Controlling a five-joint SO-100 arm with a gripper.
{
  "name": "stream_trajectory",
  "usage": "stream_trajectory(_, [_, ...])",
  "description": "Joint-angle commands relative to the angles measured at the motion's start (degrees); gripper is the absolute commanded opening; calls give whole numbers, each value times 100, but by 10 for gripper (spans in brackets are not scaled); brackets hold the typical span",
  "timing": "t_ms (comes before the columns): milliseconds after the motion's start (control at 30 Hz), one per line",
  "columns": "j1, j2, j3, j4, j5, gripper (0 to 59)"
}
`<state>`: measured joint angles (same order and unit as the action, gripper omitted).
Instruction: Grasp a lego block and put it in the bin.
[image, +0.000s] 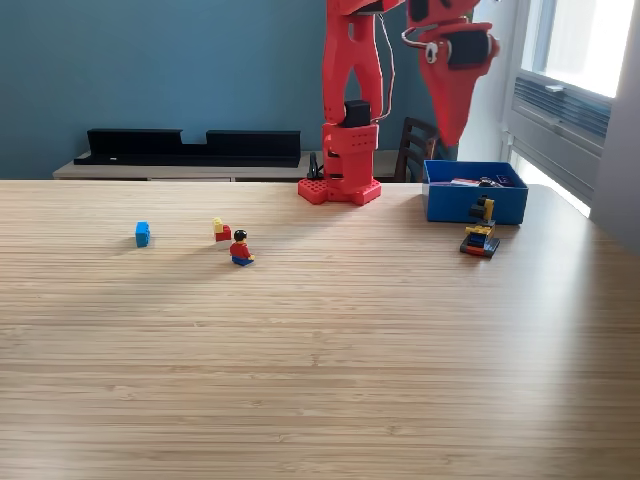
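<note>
A: Exterior view: the bin (476, 205) sits at the table's (320, 380) right, pieces inside; the gripper (454, 135) hangs above, jaws apparently together, holding nothing I can see.

B: Then swing left, open wide and descend squarely over the blue block (142, 233).

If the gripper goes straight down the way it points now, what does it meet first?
Probably the bin: the gripper points down above its left end. Depth is unclear, so it may reach the table behind it.
</note>
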<state>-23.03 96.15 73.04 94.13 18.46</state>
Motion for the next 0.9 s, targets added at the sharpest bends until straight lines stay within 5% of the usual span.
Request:
stream_trajectory(33, [703, 510, -352, 35, -220, 1])
stream_trajectory(700, [853, 510, 457, -738, -387, 1])
stream_trajectory(900, [914, 510, 844, -1125, -870, 0])
